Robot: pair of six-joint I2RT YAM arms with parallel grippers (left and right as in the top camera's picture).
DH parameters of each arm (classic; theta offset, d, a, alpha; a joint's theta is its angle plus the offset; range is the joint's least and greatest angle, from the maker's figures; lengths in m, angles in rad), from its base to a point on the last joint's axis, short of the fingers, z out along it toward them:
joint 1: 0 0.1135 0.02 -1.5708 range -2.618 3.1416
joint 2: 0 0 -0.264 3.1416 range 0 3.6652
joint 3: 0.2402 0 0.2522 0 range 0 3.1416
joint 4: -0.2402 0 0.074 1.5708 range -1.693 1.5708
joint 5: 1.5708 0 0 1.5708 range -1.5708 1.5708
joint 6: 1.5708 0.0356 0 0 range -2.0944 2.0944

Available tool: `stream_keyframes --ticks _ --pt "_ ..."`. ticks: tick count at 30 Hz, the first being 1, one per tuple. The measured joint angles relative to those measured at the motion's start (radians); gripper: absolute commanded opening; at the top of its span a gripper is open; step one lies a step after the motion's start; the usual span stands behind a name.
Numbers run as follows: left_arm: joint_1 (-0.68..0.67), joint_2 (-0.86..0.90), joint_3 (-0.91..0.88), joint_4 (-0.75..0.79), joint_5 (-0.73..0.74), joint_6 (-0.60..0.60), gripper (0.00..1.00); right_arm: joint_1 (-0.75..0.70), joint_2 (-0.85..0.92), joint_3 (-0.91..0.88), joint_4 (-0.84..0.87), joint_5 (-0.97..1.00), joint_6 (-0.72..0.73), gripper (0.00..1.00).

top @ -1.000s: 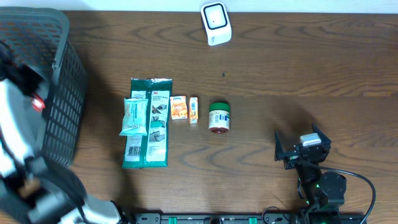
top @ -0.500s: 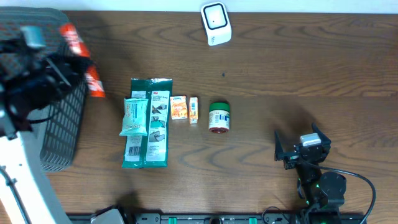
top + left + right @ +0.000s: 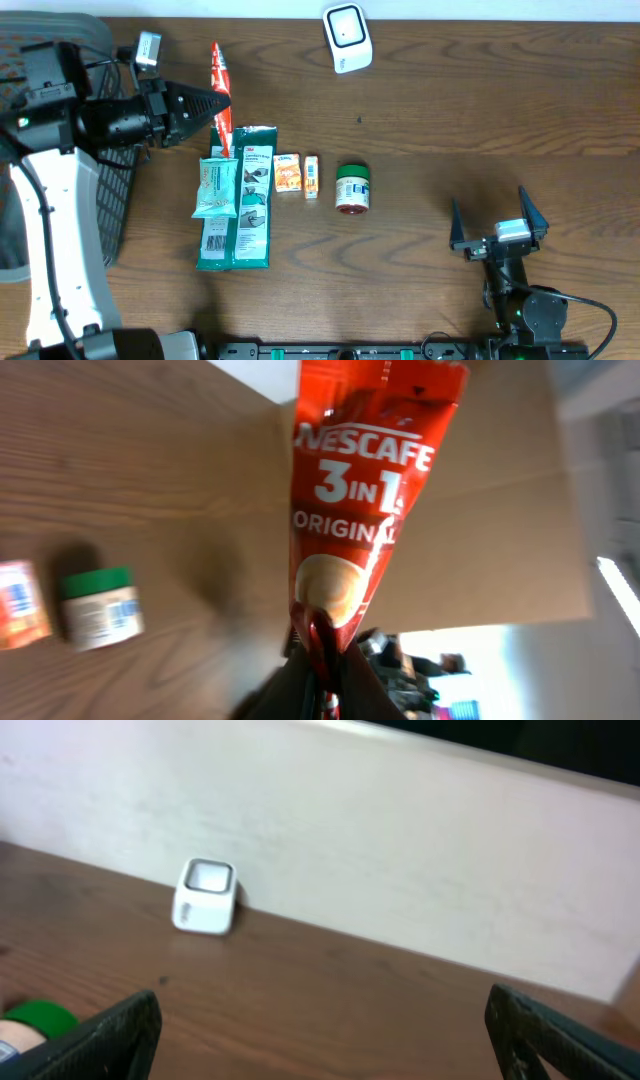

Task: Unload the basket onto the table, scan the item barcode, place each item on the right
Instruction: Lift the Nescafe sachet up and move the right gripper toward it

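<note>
Left jaws are clamped tight on the middle of a red Nescafé sachet (image 3: 358, 510), held clear of the table (image 3: 480, 120). In the left wrist view the sachet stands up and away from the fingertips with its printed front turned to that camera. No barcode shows on that face, so it is probably on the back, though I cannot tell. From overhead the sachet (image 3: 219, 90) shows as a thin red strip, its long axis running far to near across the fingertips, above the far end of the green packs (image 3: 250, 215).

What the next move turns on is the white scanner (image 3: 347, 38). It stands at the far edge of the table, to the right of the sachet and a little farther back. The left arm is plainly the nearer one. Reaching it looks like a sweep to the right, with a turn of the wrist to bring the coded face to the scanner window.

That path runs over bare wood. The orange box (image 3: 288, 173), the slim box (image 3: 311, 176) and the green-lidded jar (image 3: 352, 188) sit nearer than it does, and the basket (image 3: 118, 180) lies behind, at the left edge.

Right jaws are spread wide and empty at the near right, well apart from everything. Their own camera looks across at the scanner (image 3: 207, 897).
</note>
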Motion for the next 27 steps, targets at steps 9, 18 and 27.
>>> stream_keyframes --ticks 9,18,27 --pt "-0.047 0.029 0.000 0.009 0.092 0.011 0.08 0.000 0.036 0.097 -0.018 -0.342 0.235 0.99" --pt "-0.074 0.029 -0.001 0.032 0.099 0.011 0.08 0.000 0.484 0.735 -0.423 -0.676 0.314 0.99" --pt "-0.110 0.029 -0.002 0.032 0.099 0.011 0.09 0.001 0.830 0.832 -0.091 -1.163 0.427 0.99"
